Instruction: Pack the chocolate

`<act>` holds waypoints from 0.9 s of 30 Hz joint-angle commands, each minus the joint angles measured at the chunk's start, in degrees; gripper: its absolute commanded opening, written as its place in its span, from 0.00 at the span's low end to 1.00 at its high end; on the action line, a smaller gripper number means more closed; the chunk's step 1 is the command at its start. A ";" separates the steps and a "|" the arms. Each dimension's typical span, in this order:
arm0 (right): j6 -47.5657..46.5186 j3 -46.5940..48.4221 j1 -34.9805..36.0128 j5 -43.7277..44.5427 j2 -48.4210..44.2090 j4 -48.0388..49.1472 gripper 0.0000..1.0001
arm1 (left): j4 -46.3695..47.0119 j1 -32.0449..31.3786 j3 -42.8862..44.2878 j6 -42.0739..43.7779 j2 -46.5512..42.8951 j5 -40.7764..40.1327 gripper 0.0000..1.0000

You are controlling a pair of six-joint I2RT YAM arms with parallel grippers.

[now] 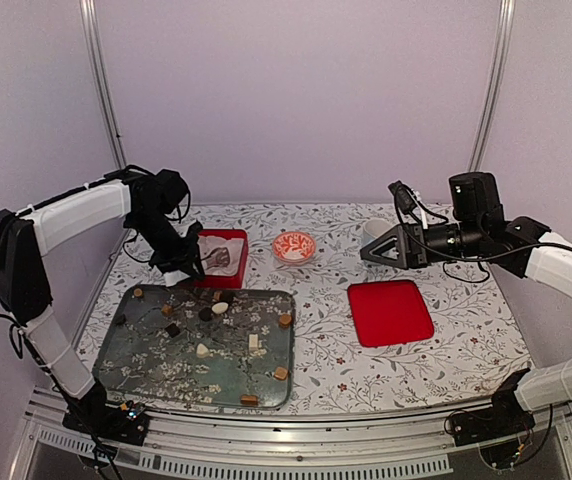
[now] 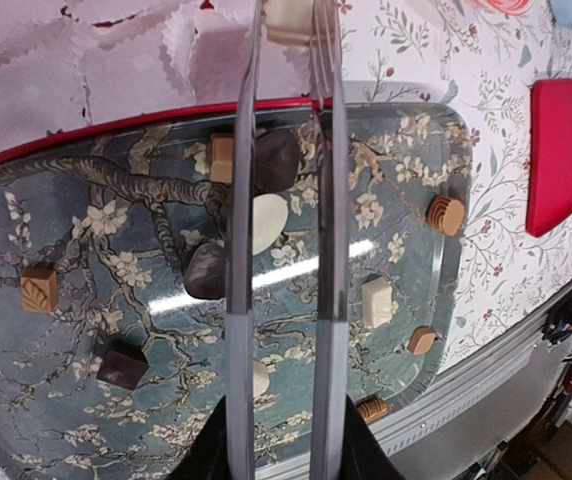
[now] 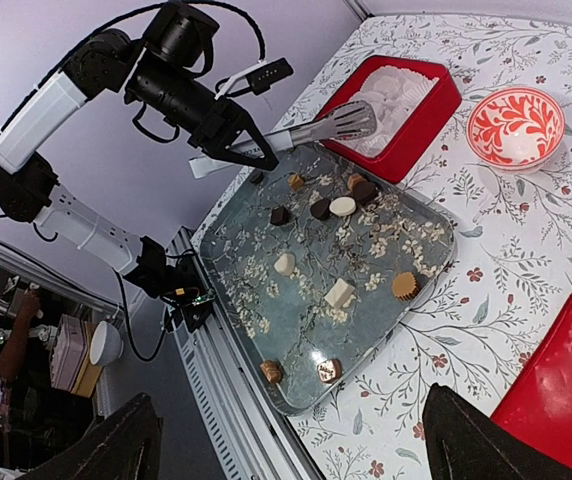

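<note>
- The table (image 1: pixel 466 340), covered in a white cloth printed with grey leaves and small red flowers, is carrying everything else.
- A rectangular glass tray (image 1: pixel 146 375) with a blue-green blossom pattern is lying at the near left. Most of the small bite-sized chocolate pieces (image 1: pixel 202 350) are sitting scattered on it: dark brown, caramel brown and cream-white. A few are clustering near its far edge.
- The white-and-black left arm (image 1: pixel 76 215) is reaching in over the tray's far edge. The left gripper (image 2: pixel 281 455) is standing narrow, clamping the handles of a pair of metal tongs.
- The right arm (image 1: pixel 566 265) is stretching in from the far right. The right gripper (image 1: pixel 378 248) is hanging above the cloth with its jaws spread wide, holding nothing.
- A flat red lid (image 1: pixel 391 312) with rounded corners is lying on the cloth to the right of the tray, apart from it.
- A red square box (image 1: pixel 236 240), lined with white pleated paper cups, is standing just beyond the tray's far edge.
- The tongs (image 2: pixel 241 260) are pointing away from the left gripper, their tips hovering over the box's paper lining.
- A small round red-and-white patterned bowl (image 1: pixel 294 246) is sitting just to the right of the box.
- One cream-white piece (image 2: pixel 286 18) is being pinched between the tong tips, above the box.
</note>
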 commanded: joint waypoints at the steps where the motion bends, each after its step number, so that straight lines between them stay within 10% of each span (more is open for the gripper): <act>1: -0.36 1.44 -0.28 0.33 -0.12 -0.45 0.93 | 1.49 0.24 -0.05 0.91 0.72 0.70 0.16; 27: 0.21 0.83 -0.28 0.24 -0.38 -0.27 0.93 | 0.89 -1.45 -1.40 1.35 0.08 0.10 0.26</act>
